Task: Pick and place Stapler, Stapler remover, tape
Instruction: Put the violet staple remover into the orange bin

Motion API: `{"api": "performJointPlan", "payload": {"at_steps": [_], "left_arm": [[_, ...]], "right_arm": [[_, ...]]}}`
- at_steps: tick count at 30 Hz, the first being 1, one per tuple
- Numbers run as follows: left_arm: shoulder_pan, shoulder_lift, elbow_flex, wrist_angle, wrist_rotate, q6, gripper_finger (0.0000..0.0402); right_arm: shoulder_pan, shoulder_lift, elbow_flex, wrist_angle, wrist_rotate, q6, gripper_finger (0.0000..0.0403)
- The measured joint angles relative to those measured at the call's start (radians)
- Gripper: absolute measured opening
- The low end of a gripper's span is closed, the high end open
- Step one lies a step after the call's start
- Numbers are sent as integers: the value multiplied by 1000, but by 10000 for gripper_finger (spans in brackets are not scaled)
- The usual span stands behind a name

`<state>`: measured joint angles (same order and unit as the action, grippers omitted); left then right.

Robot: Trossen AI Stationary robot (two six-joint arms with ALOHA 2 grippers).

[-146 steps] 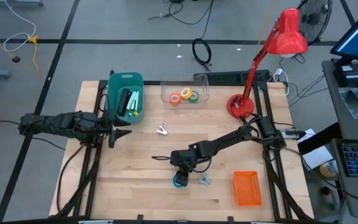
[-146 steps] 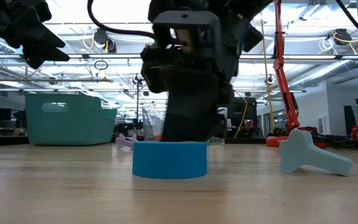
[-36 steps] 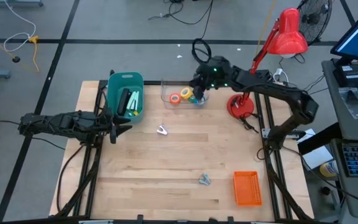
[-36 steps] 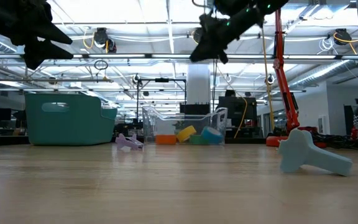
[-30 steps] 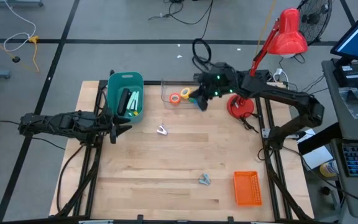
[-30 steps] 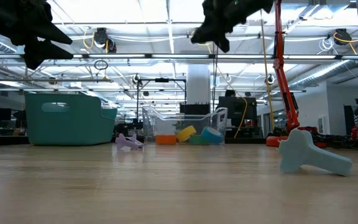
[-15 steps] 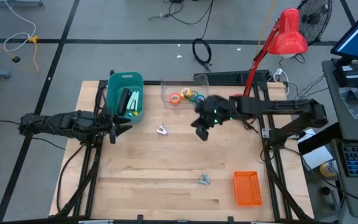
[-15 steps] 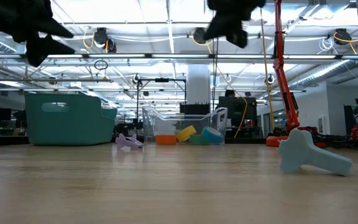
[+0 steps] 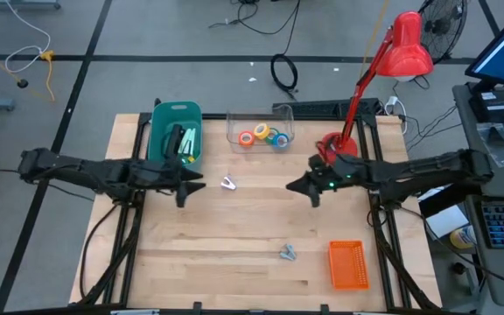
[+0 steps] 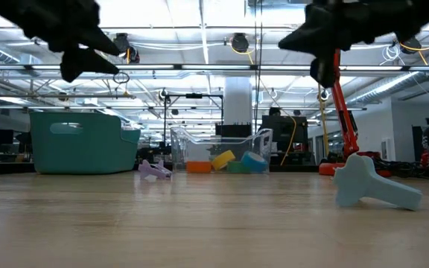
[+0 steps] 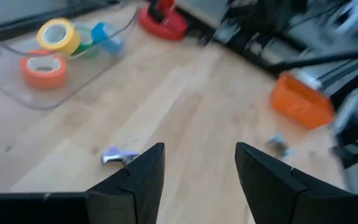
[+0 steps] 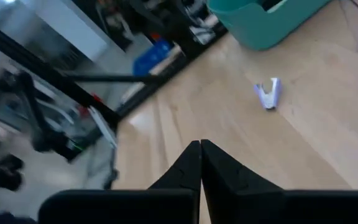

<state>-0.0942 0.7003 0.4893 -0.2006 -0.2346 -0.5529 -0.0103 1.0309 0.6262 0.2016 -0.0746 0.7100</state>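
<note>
Orange [image 9: 247, 138], yellow [image 9: 262, 132], green [image 9: 272, 136] and blue tape [image 9: 281, 139] rolls lie in a clear container [image 9: 234, 122] at the far side. A dark stapler [image 9: 174, 142] rests in the teal bin [image 9: 177, 112]. A purple stapler remover [image 9: 227, 183] lies on the wood between both grippers, and a blue-grey one [image 9: 288, 253] lies nearer the front. My left gripper [image 11: 197, 168] hovers open just left of the purple remover [image 11: 120, 155]. My right gripper [image 12: 201, 163] hovers shut to its right, holding nothing.
A red desk lamp [image 9: 339, 149] stands at the far right behind my right arm. An orange basket [image 9: 348, 264] sits near the front right corner. Bare wood lies between the two grippers and toward the front edge.
My right gripper has risen from the table's near side and swung toward the far side and slightly right, rolling as it went. My left gripper has reached out toward the table's right, closer to the purple stapler remover. The blue tape roll has moved from the wood into the clear container.
</note>
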Motion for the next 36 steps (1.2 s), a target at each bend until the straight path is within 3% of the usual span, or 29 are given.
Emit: {"api": "performJointPlan", "payload": {"at_steps": [5,10,17,24,31,36], "left_arm": [[10,231,157,-127,-30,34,200],[43,440,315,-273,-46,134,200],[82,656,481,-339,-35,255,200],[128,779,570,-416,46,287,200],[176,833,583,-441,131,273,200],[195,847,583,-452,133,263,200]], "right_arm": [[-1,-109,-151,191,-5,45,1],[-1,-179,-219,248,-8,18,1],[-1,-269,-299,269,-36,-74,1],[-8,-378,-474,418,-35,-55,1],[-10,-440,-572,416,-37,-69,0],[-61,-444,-558,400,-197,-61,0]]}}
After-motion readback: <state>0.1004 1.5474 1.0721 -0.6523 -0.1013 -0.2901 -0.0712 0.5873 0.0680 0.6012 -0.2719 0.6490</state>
